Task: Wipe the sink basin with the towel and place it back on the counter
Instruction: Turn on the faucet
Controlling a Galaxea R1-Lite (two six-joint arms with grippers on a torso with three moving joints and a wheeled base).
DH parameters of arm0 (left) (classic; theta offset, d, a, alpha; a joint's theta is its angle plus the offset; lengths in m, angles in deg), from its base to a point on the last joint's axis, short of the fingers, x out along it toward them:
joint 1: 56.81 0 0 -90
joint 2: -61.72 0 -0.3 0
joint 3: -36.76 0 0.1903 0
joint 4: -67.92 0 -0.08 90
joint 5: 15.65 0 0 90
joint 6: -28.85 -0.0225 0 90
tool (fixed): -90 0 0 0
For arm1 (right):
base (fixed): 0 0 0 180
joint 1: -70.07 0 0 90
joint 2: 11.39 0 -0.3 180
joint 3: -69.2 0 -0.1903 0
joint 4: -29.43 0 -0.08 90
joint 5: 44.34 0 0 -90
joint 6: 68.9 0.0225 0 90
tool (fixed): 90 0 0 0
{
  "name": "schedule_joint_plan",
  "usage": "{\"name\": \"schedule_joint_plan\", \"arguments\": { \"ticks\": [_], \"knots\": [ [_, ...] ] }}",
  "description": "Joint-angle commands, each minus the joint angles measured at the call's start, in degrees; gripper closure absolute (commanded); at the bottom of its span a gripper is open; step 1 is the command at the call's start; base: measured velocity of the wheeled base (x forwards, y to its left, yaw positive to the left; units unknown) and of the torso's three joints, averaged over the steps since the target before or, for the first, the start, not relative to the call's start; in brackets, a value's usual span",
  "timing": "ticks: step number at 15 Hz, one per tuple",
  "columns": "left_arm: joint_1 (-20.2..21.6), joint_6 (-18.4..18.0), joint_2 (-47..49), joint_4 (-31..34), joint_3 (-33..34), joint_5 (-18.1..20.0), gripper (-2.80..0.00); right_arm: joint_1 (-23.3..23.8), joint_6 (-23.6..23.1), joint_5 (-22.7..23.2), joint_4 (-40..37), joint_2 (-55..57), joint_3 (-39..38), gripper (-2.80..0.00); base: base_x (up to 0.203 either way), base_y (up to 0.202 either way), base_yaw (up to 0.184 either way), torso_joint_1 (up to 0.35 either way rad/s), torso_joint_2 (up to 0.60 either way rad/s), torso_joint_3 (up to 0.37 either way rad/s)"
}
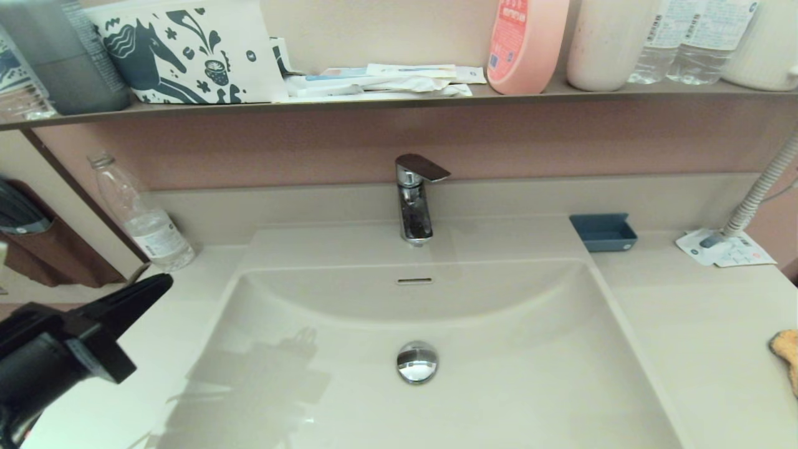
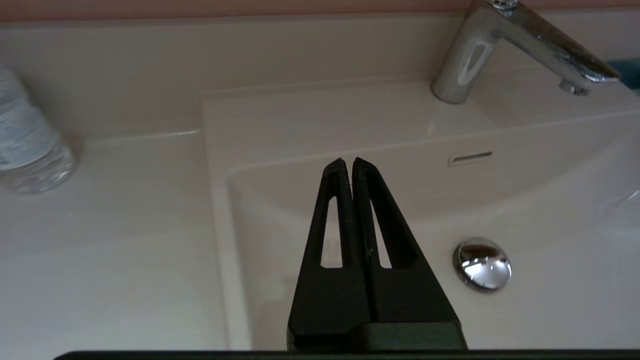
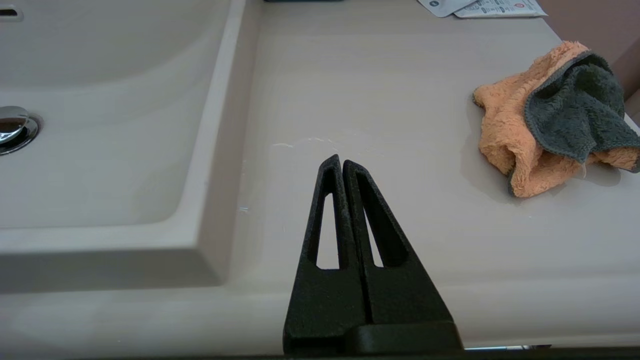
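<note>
The beige sink basin (image 1: 499,374) fills the middle of the head view, with its chrome drain plug (image 1: 417,361) and overflow slot (image 1: 414,280). The orange-tan towel (image 3: 520,135), folded to show a dark grey side, lies crumpled on the counter (image 1: 686,324) at the far right, seen only as a sliver (image 1: 787,352) in the head view. My left gripper (image 1: 163,282) hovers shut and empty over the counter left of the basin (image 2: 525,210). My right gripper (image 3: 340,161) is shut and empty above the counter's front edge, well apart from the towel, outside the head view.
A chrome faucet (image 1: 414,199) stands behind the basin. A clear bottle (image 1: 146,218) leans at the back left. A blue dish (image 1: 603,232), a white printed packet (image 1: 726,249) and a hose (image 1: 764,187) sit at the back right. The dark shelf (image 1: 399,100) above carries bottles and boxes.
</note>
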Motion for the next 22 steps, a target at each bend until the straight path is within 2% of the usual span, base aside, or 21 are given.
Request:
{"name": "schedule_joint_plan", "arguments": {
  "ticks": [1,4,6,9,13,17,22],
  "knots": [
    [-5.7,1.0,10.0,-6.1,-0.9,-3.4,0.00,0.0,0.0,0.0,0.0,0.0,0.0,0.00,0.000,0.000,0.000,0.000,0.00,0.000],
    [-16.4,3.3,16.6,-13.1,-3.6,-12.6,0.00,0.0,0.0,0.0,0.0,0.0,0.0,0.00,0.000,0.000,0.000,0.000,0.00,0.000],
    [-22.9,3.7,19.4,-15.5,-5.9,-17.5,0.00,0.0,0.0,0.0,0.0,0.0,0.0,0.00,0.000,0.000,0.000,0.000,0.00,0.000],
    [-28.4,3.7,25.3,-16.8,-9.9,-22.3,0.00,0.0,0.0,0.0,0.0,0.0,0.0,0.00,0.000,0.000,0.000,0.000,0.00,0.000],
    [-35.2,3.4,33.0,-17.9,-17.5,-26.5,0.00,0.0,0.0,0.0,0.0,0.0,0.0,0.00,0.000,0.000,0.000,0.000,0.00,0.000],
    [-37.0,-0.1,38.6,-18.2,-26.0,-27.2,0.00,0.0,0.0,0.0,0.0,0.0,0.0,0.00,0.000,0.000,0.000,0.000,0.00,0.000],
    [-39.0,-0.3,43.5,-19.6,-28.8,-27.1,0.00,0.0,0.0,0.0,0.0,0.0,0.0,0.00,0.000,0.000,0.000,0.000,0.00,0.000]
  ]
}}
